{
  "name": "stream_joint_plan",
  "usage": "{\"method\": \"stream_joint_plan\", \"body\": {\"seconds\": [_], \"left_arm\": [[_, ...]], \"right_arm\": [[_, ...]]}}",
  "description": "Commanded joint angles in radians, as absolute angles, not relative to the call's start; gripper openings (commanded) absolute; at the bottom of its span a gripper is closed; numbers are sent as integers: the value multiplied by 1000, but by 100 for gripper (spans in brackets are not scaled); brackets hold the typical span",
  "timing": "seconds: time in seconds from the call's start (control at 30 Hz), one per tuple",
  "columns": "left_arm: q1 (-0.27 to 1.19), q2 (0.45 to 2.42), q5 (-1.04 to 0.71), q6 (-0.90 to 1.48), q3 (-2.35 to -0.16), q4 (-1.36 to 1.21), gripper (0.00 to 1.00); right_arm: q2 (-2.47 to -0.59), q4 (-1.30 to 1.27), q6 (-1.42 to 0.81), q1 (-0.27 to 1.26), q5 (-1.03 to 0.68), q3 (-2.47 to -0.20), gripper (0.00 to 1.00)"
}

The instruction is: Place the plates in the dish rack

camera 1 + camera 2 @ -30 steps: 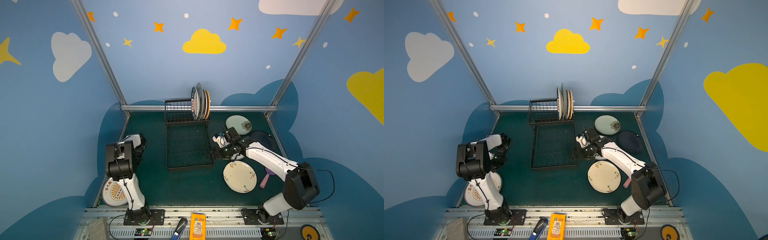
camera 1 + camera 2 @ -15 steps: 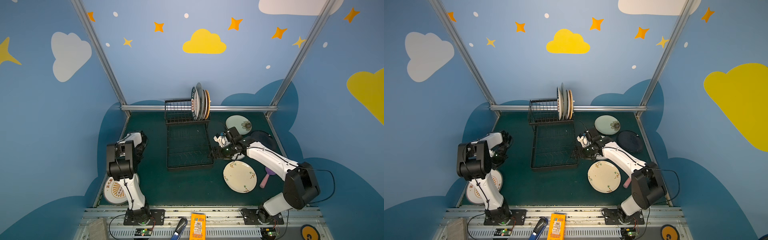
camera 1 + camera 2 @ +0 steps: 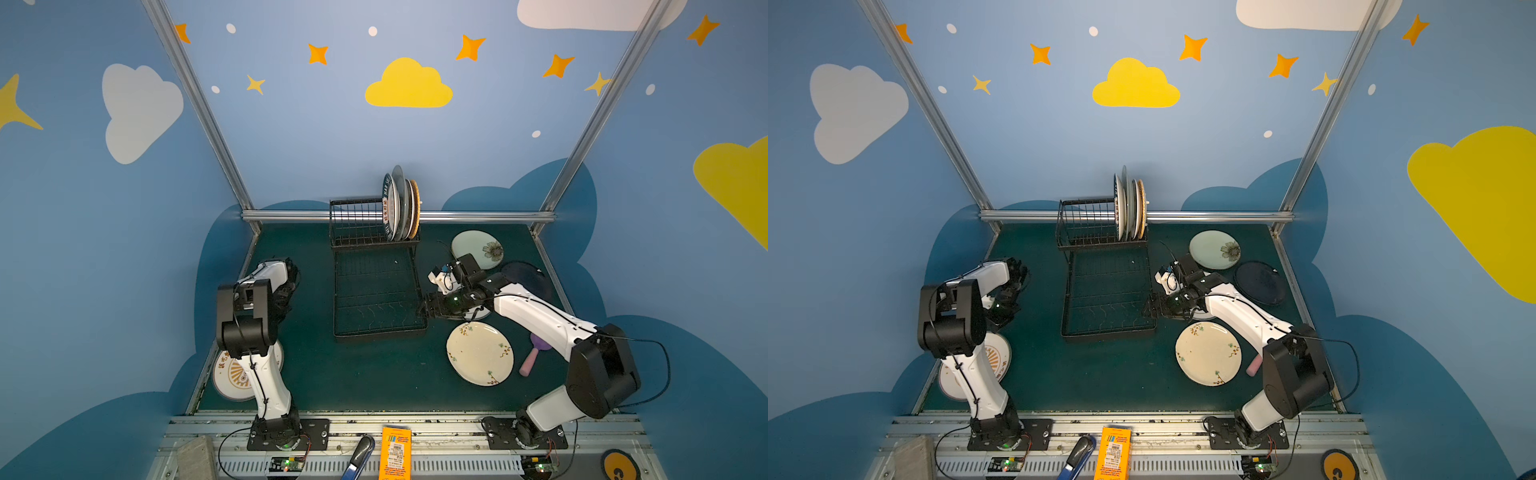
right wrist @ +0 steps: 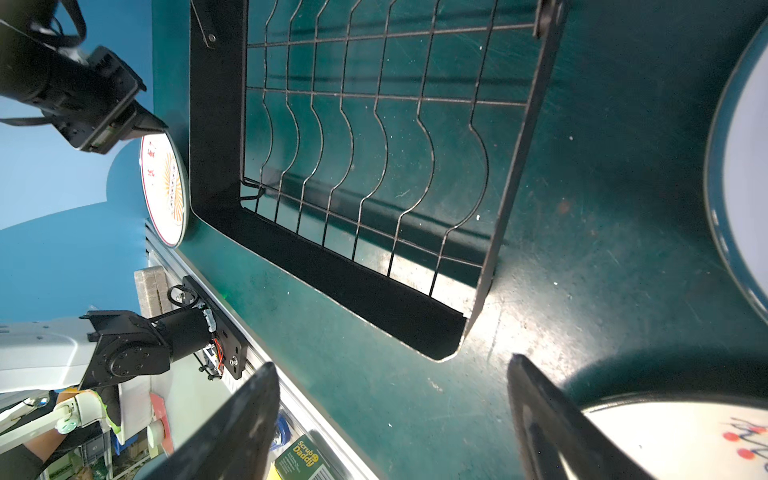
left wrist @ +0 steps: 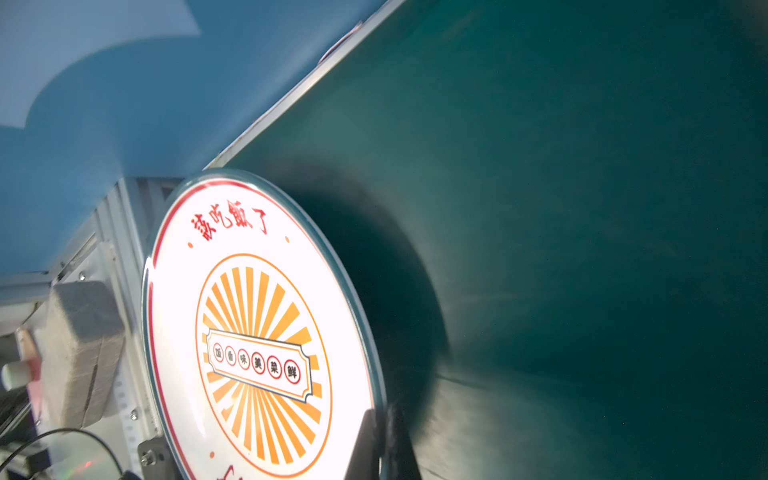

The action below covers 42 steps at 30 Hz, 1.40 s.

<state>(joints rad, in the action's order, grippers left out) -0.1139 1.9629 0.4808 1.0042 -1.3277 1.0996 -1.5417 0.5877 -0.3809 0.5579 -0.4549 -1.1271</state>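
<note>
Plates (image 3: 400,208) stand in the dish rack (image 3: 380,334); a cream plate (image 3: 480,353) lies flat beside it. My right jaws gape empty there; my left jaws are closed on the sunburst plate's rim. Next, probably: let the sunburst plate down flat.

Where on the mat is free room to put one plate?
Free: between the left arm and the dish rack; also from the rack's front edge to the front rail. Crowded: right of the rack, with cream floral plate, navy plate, right gripper.
</note>
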Motion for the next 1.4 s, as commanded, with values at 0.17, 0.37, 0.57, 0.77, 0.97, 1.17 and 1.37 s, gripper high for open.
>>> {"method": "stream_joint_plan", "body": {"seconds": [0.17, 0.37, 0.57, 0.77, 0.97, 1.17, 1.37], "left_arm": [[15, 2024, 491, 1026, -1455, 1105, 4], [83, 2134, 474, 1040, -1589, 1136, 4], [100, 2170, 436, 1049, -1622, 1115, 5], [86, 1950, 454, 1009, -1489, 1056, 44], [-57, 1621, 355, 914, -1285, 1032, 58], [-363, 1221, -18, 726, -981, 845, 88], [-692, 1044, -394, 625, -707, 639, 100]], "right_arm": [[-1513, 590, -381, 552, -457, -1112, 84], [-1516, 586, -383, 552, -458, -1114, 84], [-1501, 595, -380, 551, -445, -1113, 84], [-1487, 587, -379, 551, -437, -1121, 85], [-1495, 582, -376, 557, -448, -1141, 85], [-1503, 558, -382, 576, -465, -1158, 85], [-1520, 516, -392, 606, -491, -1157, 87]]}}
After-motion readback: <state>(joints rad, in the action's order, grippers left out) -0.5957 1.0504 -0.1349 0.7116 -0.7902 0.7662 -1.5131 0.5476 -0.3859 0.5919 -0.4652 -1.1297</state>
